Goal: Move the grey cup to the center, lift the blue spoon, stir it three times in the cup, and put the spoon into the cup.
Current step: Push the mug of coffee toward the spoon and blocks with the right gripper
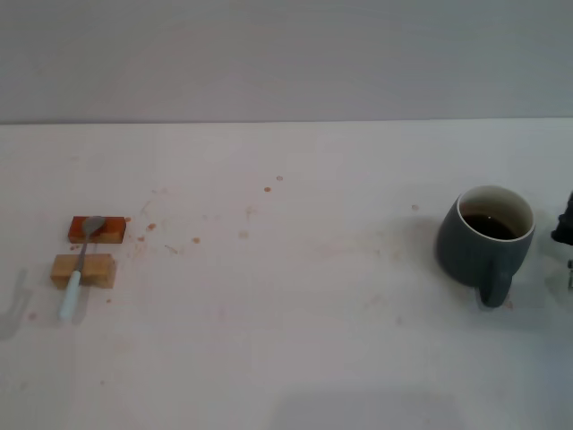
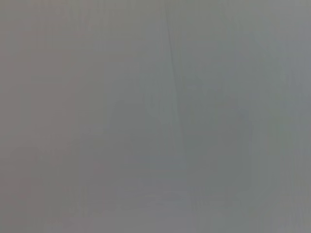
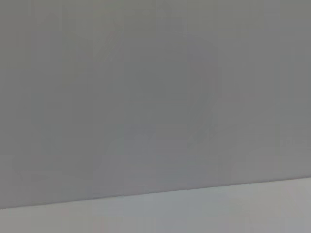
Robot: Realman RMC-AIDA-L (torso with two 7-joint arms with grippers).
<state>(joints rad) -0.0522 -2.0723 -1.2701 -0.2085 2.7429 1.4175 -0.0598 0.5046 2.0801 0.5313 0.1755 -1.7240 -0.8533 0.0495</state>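
The grey cup (image 1: 484,240) stands on the right side of the white table, handle toward the front, with dark brown liquid inside. Far to the left lies the blue spoon (image 1: 79,271), its metal bowl on an orange-brown block (image 1: 98,230) and its pale blue handle across a tan block (image 1: 84,270). A dark part of my right gripper (image 1: 564,228) shows at the right edge of the head view, just right of the cup and apart from it. My left gripper is out of view. Both wrist views show no task object.
Faint brown stains (image 1: 242,228) dot the table (image 1: 295,296) between the spoon and the cup. A grey wall (image 1: 286,54) rises behind the table's far edge. The right wrist view shows that wall and a strip of pale surface (image 3: 194,213).
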